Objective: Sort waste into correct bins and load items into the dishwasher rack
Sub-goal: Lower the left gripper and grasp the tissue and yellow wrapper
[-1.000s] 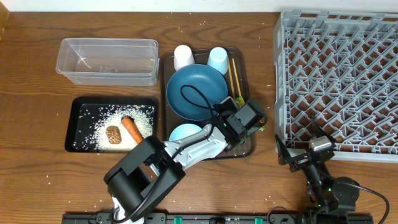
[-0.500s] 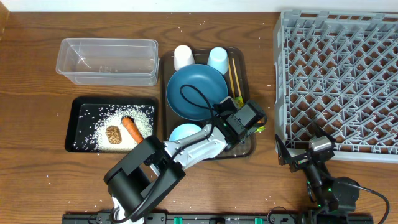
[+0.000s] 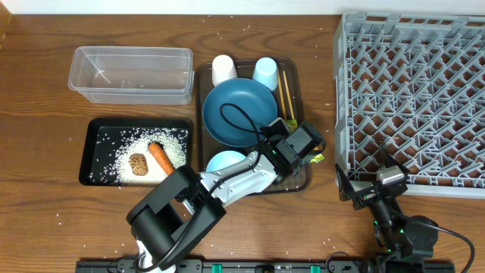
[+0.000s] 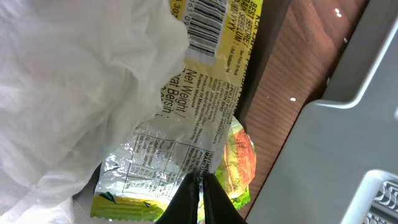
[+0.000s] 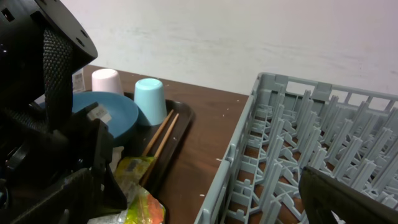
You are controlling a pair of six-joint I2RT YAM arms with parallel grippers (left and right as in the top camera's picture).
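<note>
Currently the left gripper sits low over the near right corner of the serving tray. Its jaws are drawn together on the silvery edge of the wrapper, which lies there partly under the napkin. Pinching a free edge probably lets the arm pull the wrapper out on its own. The black tray holds the food waste: carrot, lump and rice. So the wrapper likely belongs in the tub.

The right gripper rests by the near left corner of the rack, jaws apart and empty, apparently kept out of the way.

Only the left wrist view shows the pinch and the napkin. From overhead the arm covers both, leaving just a green-yellow sliver. The right wrist view shows the wrapper from the side, near the chopsticks. Only the overhead view shows both bins, along with the plate, bowl and two cups not yet loaded.
</note>
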